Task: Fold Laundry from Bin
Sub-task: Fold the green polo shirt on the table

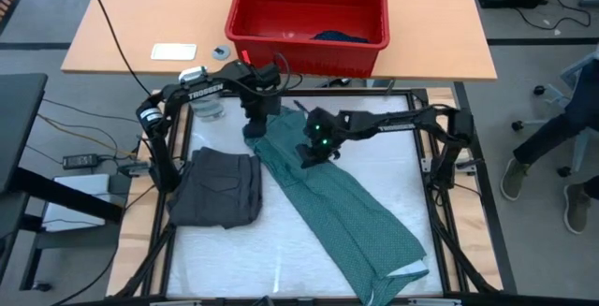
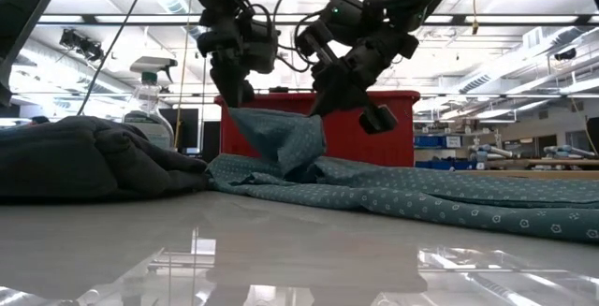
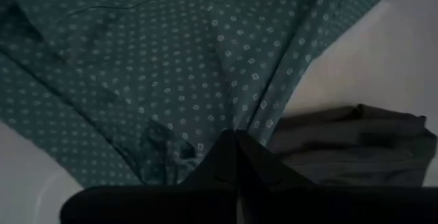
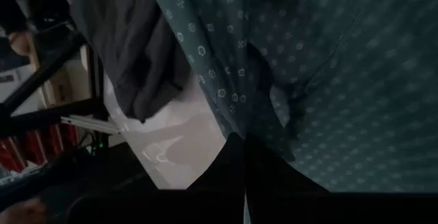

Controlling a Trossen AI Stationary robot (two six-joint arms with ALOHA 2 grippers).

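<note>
A teal-green dotted garment (image 1: 342,208) lies in a long band slanting from the table's far middle to its near right corner. Its far end (image 2: 279,138) is raised off the table between my two grippers. My left gripper (image 2: 234,98) is shut on that end's left part, my right gripper (image 2: 321,108) on its right part. A folded dark grey piece (image 1: 217,189) rests flat on the table's left. The red bin (image 1: 307,11) stands on the wooden table beyond, with a blue piece (image 1: 339,36) inside. My left gripper pinches the teal garment's far end (image 3: 233,125) between its two shut fingers, coming steeply from above. The cloth hangs below the fingers in folds; how many layers I cannot tell. The rest trails onto the table. My right gripper pinches the same raised end (image 4: 260,125) farther right, between its shut fingers, slanting down from the table's right side. The cloth sags slack between the two grippers (image 2: 281,123), and the garment's long body lies on the table.
A clear bottle-like thing (image 1: 209,109) stands by the left arm's base. A white card (image 1: 173,51) lies on the wooden table left of the bin. A person's legs (image 1: 562,156) show beyond the table's right edge. Bare white table lies near the front left.
</note>
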